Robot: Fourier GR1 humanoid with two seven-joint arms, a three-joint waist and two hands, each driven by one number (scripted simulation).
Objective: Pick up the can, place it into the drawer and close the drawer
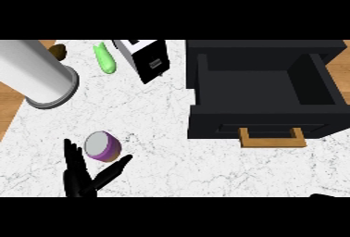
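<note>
White marble counter [205, 171], black drawer [263, 90] open.
Left hand [80, 178] sits just beside the purple can [103, 146], fingers [71, 152] spread wide, holding nothing; right hand's fingers can't be told.

On the white marbled bench [226, 171] a purple can [103, 146] with a grey lid stands upright near the lower left. The left hand [80, 178] is right beside it, fingers straight and spread, thumb angled out just below the can, not closed round it. To the right the black drawer [263, 132] stands pulled open, its wooden handle [271, 139] facing the near edge. At the top left stands a large white cylinder [37, 74], with a green vegetable [105, 59] and a black-and-white box [146, 58] beside it. Only a dark tip of the right hand [322, 195] shows at the lower right edge.
</note>
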